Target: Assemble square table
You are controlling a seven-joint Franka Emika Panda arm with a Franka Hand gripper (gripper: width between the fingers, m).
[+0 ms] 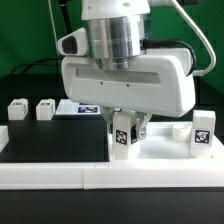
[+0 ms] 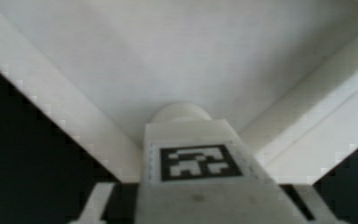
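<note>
My gripper (image 1: 124,136) is shut on a small white tagged leg (image 1: 123,140) and holds it upright over the left edge of the white square slab (image 1: 160,150). In the wrist view the leg (image 2: 201,150) fills the middle between my fingers (image 2: 108,200), with its rounded tip against a corner of the slab (image 2: 194,50). Another tagged leg (image 1: 203,131) stands upright at the slab's right side. Two loose legs (image 1: 17,110) (image 1: 45,109) lie at the exterior view's left on the black table.
The long white bar fence (image 1: 50,175) runs along the front. The marker board (image 1: 72,105) lies behind the gripper at the back. A small white piece (image 1: 178,128) sits at the slab's far side.
</note>
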